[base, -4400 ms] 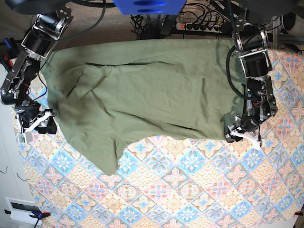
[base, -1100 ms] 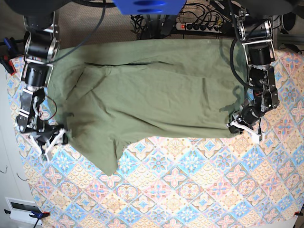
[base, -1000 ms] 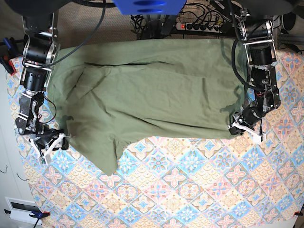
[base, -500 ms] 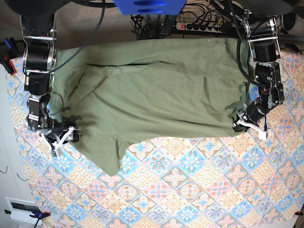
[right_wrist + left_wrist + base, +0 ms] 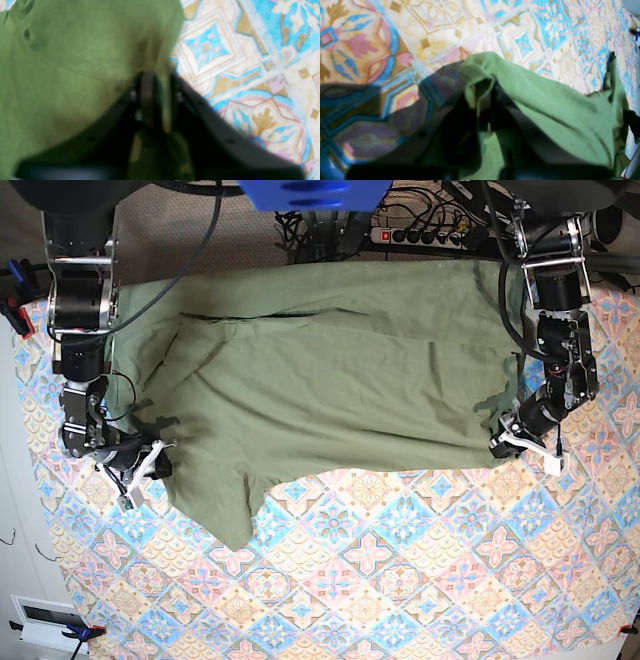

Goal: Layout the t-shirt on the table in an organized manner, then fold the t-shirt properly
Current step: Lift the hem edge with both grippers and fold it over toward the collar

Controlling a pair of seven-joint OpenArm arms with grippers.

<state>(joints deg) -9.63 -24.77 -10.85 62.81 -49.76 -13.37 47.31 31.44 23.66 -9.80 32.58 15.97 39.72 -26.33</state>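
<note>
T-shirt (image 5: pixel 552 105) cloth fills the lower right of the left wrist view, its hemmed corner folded up over the left gripper (image 5: pixel 485 100) at centre. The jaws stand narrow with that green corner pinched between them. Bare table (image 5: pixel 395 37) pattern spreads from 9 to 1 o'clock of the gripper, so the garment trails off toward 4 o'clock.

In the right wrist view the picture is soft, yet the right gripper (image 5: pixel 156 100) shows narrow jaws with a fold of the t-shirt (image 5: pixel 62 75) edge between them as they close. Cloth lies from 9 to 12 o'clock of the jaws and the table (image 5: pixel 250 62) lies bare from 1 to 4 o'clock.

From the base view the t-shirt (image 5: pixel 330 390) lies spread across the far half of the table (image 5: pixel 400 580), its long axis running side to side, one sleeve hanging down at about 7 o'clock of the shirt's middle. The left gripper (image 5: pixel 522 442) holds the near corner at the picture's right, and the right gripper (image 5: pixel 140 468) is closing on the near edge at the picture's left. Each arm sits at its own end, the shirt between them. By my judgement the next move turns on pulling those two ends apart along that long axis, to flatten the wrinkled body before any fold.
</note>
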